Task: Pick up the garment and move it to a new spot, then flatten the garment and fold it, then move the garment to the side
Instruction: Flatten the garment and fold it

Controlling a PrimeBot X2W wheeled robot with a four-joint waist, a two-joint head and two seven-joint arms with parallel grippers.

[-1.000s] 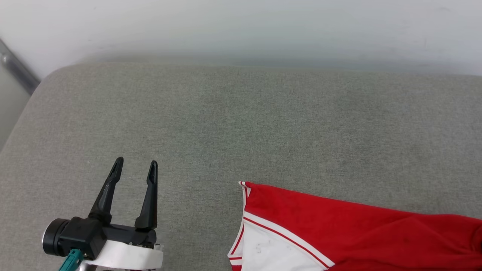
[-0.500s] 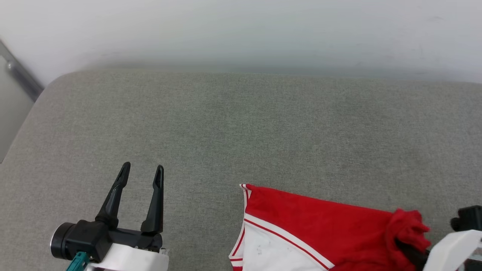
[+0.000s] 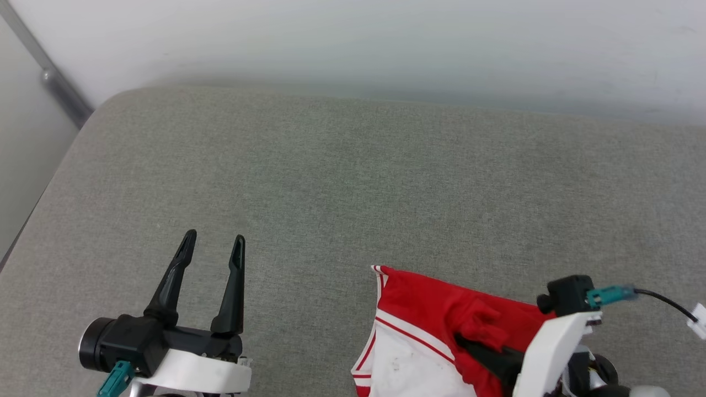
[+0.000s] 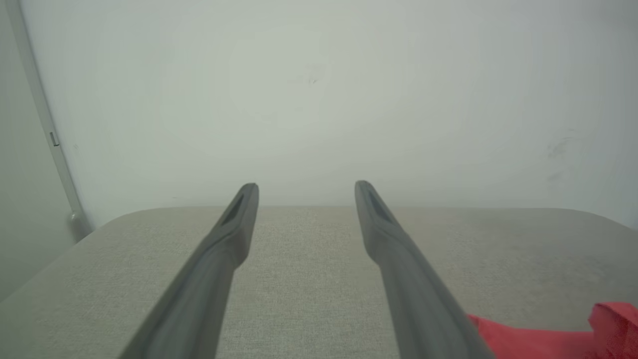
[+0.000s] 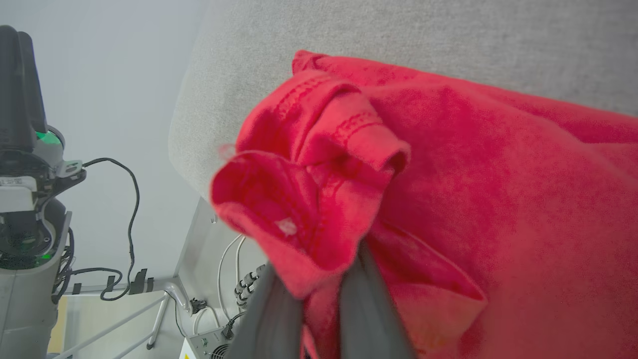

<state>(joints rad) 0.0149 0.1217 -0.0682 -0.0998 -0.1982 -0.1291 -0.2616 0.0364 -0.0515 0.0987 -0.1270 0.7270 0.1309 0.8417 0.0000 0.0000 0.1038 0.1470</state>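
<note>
The garment (image 3: 419, 298), red with a white sleeve and red-and-white trim, lies on the grey cushion (image 3: 353, 182) at the lower right of the head view. My right gripper (image 3: 469, 339) is shut on a bunched red hem, lifted and folded back over the rest of the cloth. In the right wrist view the garment (image 5: 498, 174) wraps over the fingers (image 5: 369, 309), hiding their tips. My left gripper (image 3: 214, 237) hovers open and empty at the lower left, well clear of the cloth. The left wrist view shows my left gripper (image 4: 305, 185) spread wide, with a strip of the garment (image 4: 528, 341) at the lower right.
A white wall (image 3: 353, 44) rises behind the cushion, and a metal rail (image 3: 55, 82) runs down its left side. Bare cushion stretches ahead and to the left of the garment. Beyond the cushion's edge, the right wrist view shows a grey machine with cables (image 5: 30, 199).
My right gripper has come into the head view from the right, drawing the gathered red hem leftward over the garment. The camera has shifted slightly. My left gripper stays open.
</note>
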